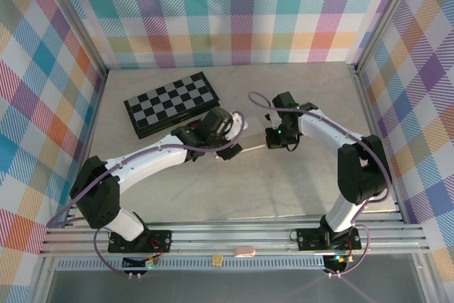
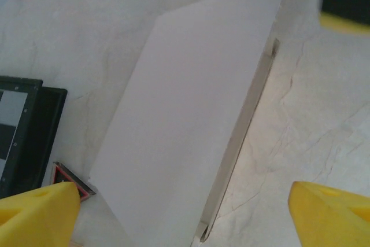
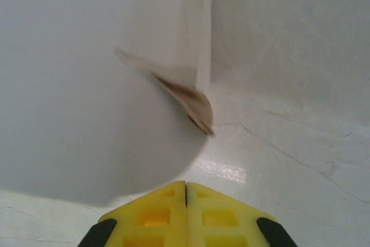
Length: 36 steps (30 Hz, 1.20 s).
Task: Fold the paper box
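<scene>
Left gripper [image 2: 185,215] spread over paper box [image 2: 191,114]; right gripper [image 3: 186,203] pressed together, low beside it.

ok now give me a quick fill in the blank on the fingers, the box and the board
1. The left fingers are ___, not shut, with the paper box in view between them.
2. The right fingers are ___, with nothing between them.
3. The paper box is plain ___ in colour.
4. The checkered board lies on the ___ half of the table.

Missing words: open; shut; white; left
</scene>
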Tool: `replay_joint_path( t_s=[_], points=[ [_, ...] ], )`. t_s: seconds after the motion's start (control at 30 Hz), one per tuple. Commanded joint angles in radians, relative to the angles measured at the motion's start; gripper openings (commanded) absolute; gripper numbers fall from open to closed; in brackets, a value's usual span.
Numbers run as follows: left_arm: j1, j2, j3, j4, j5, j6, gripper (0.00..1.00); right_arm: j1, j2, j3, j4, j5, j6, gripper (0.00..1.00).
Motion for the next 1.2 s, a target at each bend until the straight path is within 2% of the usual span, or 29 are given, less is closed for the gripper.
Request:
replay_joint_path(
  t_s=[0.0,0.17,0.27,0.33,0.47,0.57,0.63,0.7,0.83,0.9,1.1,1.17],
  points=[
    [0.070,-0.055,0.035,-0.037,0.061,-0.264,0.88,0.010,0.008,-0.031,0.035,-0.009,0.015,0.00],
    [0.165,-0.019,0.121,-0.191,0.122,-0.514,0.82,0.016,0.023,-0.037,0.041,-0.010,0.023,0.00],
    [0.227,-0.004,0.157,-0.267,0.151,-0.633,0.81,0.017,-0.035,-0.017,0.015,0.012,0.042,0.00],
    [0.292,0.012,0.191,-0.335,0.204,-0.732,0.78,0.012,-0.090,0.033,-0.029,0.039,0.056,0.04],
    [0.376,0.029,0.224,-0.400,0.314,-0.886,0.73,-0.036,-0.157,0.131,-0.105,0.000,0.068,0.20],
    [0.398,0.045,0.221,-0.410,0.395,-0.979,0.70,-0.097,-0.166,0.208,-0.128,-0.094,0.101,0.40],
    [0.398,0.068,0.210,-0.396,0.439,-1.023,0.70,-0.141,-0.128,0.262,-0.140,-0.165,0.144,0.48],
    [0.397,0.090,0.190,-0.357,0.468,-1.057,0.70,-0.168,-0.050,0.330,-0.165,-0.220,0.188,0.52],
    [0.397,0.153,0.163,-0.282,0.522,-1.095,0.65,-0.171,0.174,0.492,-0.273,-0.340,0.206,0.49],
    [0.397,0.175,0.151,-0.250,0.527,-1.095,0.64,-0.171,0.232,0.502,-0.272,-0.363,0.212,0.47],
    [0.389,0.234,0.117,-0.142,0.568,-1.122,0.56,-0.154,0.306,0.496,-0.250,-0.410,0.210,0.44],
    [0.384,0.239,0.108,-0.120,0.567,-1.132,0.54,-0.145,0.322,0.493,-0.251,-0.413,0.209,0.39]
  ],
)
